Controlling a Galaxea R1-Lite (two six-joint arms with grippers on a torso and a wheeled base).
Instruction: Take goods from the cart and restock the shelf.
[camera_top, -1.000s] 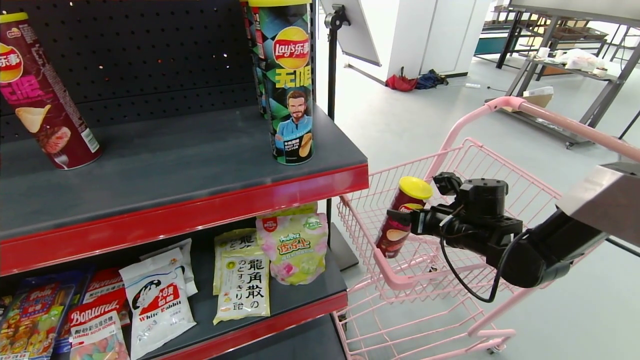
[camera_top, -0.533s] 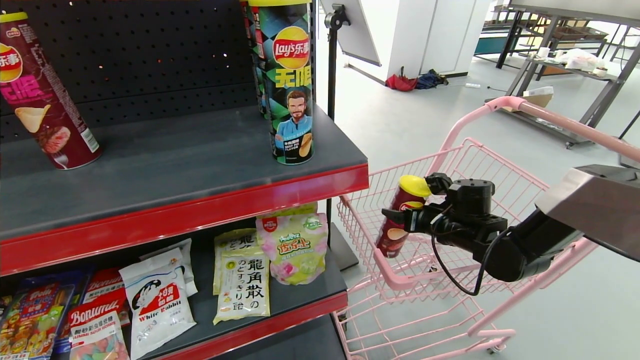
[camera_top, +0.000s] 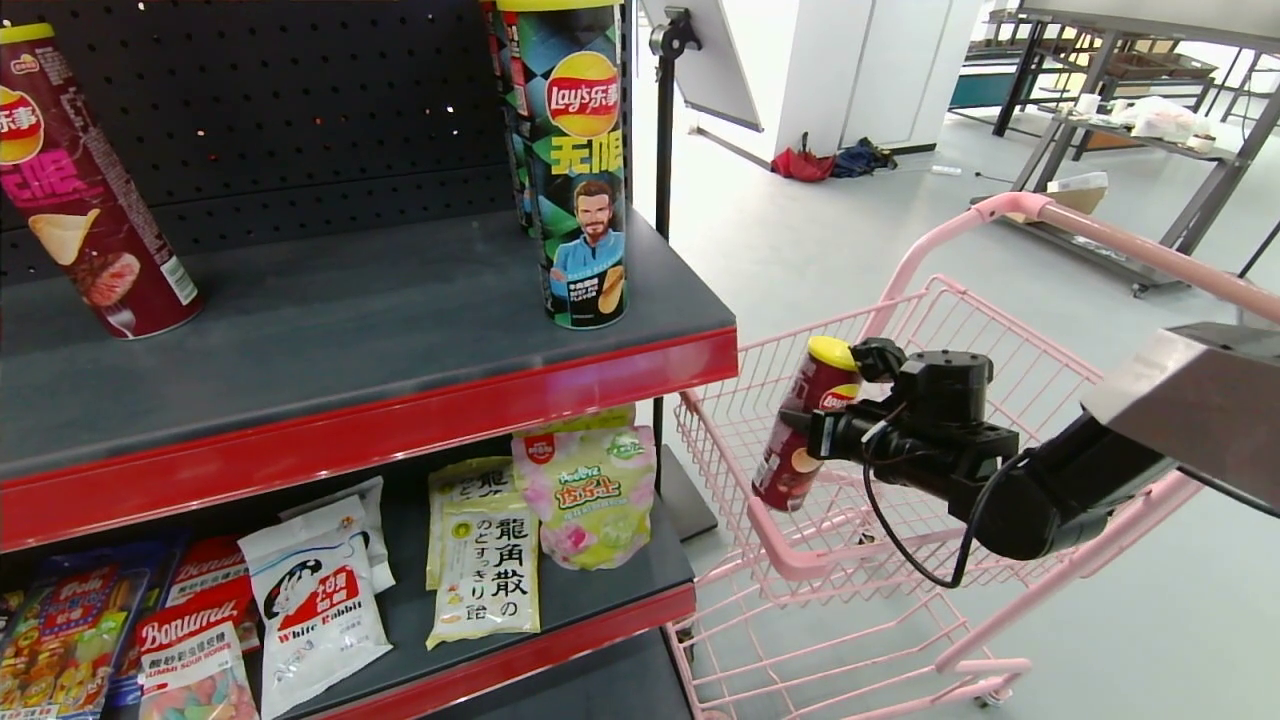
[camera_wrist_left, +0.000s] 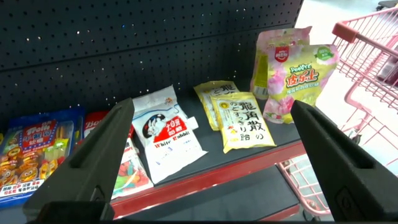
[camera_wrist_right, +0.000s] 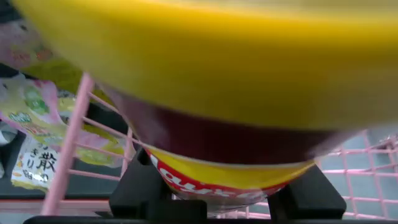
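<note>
The right gripper clamps its jaws on the upper body of a maroon chip can with a yellow lid, holding it tilted above the front corner of the pink cart. The cart's wire wall and rim lie between the can and the shelf just beside it. On that upper shelf stand a maroon can and a green can, with another partly hidden behind the green one. The left gripper hangs with jaws spread wide and nothing between them, facing the lower shelf, where one white bag, two yellow bags and two pink-green bags rest.
</note>
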